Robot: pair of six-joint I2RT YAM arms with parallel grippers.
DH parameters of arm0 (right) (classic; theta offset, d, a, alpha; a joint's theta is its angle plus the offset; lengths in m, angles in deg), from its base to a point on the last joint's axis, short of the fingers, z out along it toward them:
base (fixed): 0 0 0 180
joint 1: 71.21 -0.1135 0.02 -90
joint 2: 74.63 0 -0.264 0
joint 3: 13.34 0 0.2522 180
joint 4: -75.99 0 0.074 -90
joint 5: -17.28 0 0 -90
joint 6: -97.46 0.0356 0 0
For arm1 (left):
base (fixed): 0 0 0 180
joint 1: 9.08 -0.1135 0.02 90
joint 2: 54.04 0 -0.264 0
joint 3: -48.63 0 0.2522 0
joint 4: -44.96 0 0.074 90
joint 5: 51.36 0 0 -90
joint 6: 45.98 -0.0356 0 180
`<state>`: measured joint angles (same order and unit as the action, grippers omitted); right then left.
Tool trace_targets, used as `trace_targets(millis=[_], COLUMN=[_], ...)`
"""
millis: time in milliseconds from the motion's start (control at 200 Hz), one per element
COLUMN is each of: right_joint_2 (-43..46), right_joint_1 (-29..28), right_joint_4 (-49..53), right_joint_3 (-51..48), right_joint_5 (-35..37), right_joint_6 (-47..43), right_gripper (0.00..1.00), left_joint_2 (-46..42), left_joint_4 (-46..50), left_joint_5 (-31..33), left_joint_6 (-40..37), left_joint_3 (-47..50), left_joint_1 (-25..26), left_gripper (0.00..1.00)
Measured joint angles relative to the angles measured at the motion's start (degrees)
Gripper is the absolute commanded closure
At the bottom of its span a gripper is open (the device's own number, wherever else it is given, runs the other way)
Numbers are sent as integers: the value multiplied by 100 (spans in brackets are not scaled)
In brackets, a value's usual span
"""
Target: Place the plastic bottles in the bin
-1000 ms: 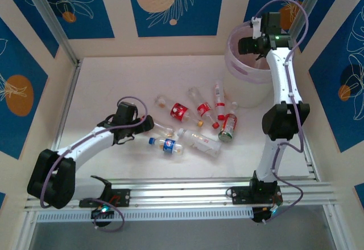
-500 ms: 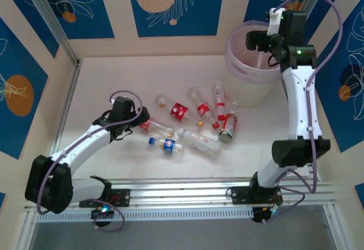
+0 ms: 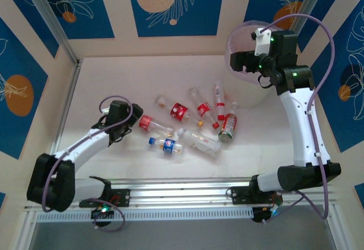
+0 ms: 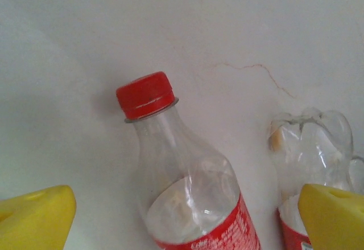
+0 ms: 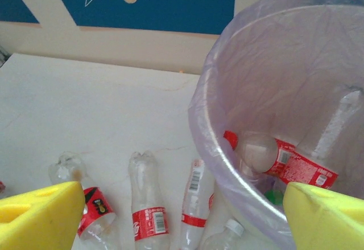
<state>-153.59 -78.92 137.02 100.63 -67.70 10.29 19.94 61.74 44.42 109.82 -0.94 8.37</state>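
**A:** What's crowding the left claw?

**B:** The left claw is spread wide just over the table and grips nothing. A red-capped bottle lies flat between its fingers, and neither one touches it. A crushed clear bottle lies just beside that one, close to the right-hand finger.

**A:** And the other bottles?

**B:** They lie in a loose cluster mid-table, some touching, a blue-labelled bottle among them.

**A:** The bin?

**B:** It stands at the table's far right corner. At least two red-labelled bottles lie in its bottom, with something green I can't make out.

**A:** And the right claw?

**B:** It hangs above the bin's rim on the cluster side, fingers far apart and empty.
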Motion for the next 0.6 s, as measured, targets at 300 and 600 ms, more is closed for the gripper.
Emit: trace_targets(millis=[300,600], right_joint_2=[315,1139], right_joint_1=[-400,-433], right_joint_4=[-219,-780], right_joint_3=[-898,-1954], right_joint_5=[-74,-407], right_joint_6=[-37,94], right_gripper=[9,10], left_joint_2=[765,1222], left_joint_4=[-1027,-1641], left_joint_5=[-431,-579], left_joint_6=[680,1239], left_joint_3=[68,302], left_joint_1=[-9,-9], left_gripper=[5,26])
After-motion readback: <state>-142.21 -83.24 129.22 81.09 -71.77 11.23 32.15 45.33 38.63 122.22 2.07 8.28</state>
